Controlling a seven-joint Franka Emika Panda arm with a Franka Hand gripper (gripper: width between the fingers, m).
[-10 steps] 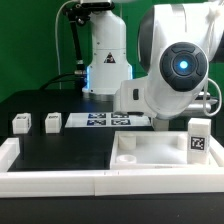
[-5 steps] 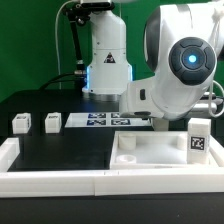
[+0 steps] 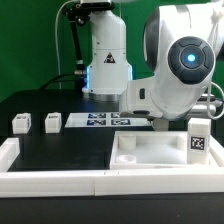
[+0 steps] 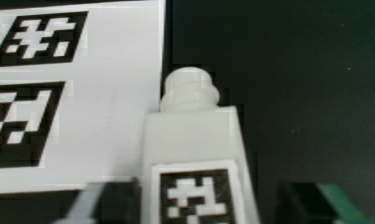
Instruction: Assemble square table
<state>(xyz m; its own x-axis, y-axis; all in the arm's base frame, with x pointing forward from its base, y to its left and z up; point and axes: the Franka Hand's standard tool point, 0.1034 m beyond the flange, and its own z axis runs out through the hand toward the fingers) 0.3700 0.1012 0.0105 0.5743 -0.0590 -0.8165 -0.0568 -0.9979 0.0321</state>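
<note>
The white square tabletop (image 3: 150, 152) lies at the front of the exterior view's right, and one tagged leg (image 3: 199, 140) stands upright at its right side. Two small leg blocks (image 3: 20, 124) (image 3: 52, 122) sit on the exterior view's left. In the wrist view a fourth white leg (image 4: 198, 150) lies on the black table with its rounded screw tip (image 4: 193, 88) pointing away. My gripper (image 4: 210, 203) is open, with one finger on each side of this leg and small gaps showing. In the exterior view the arm's body hides the gripper.
The marker board (image 3: 105, 120) lies flat behind the tabletop, and it also shows in the wrist view (image 4: 68, 90) right beside the leg. Long white border rails (image 3: 55, 181) run along the front and left. The robot base (image 3: 105, 60) stands at the back.
The arm's upper body shifted slightly towards the exterior view's right and up about a second ago, and has held still since. The parts have not moved.
</note>
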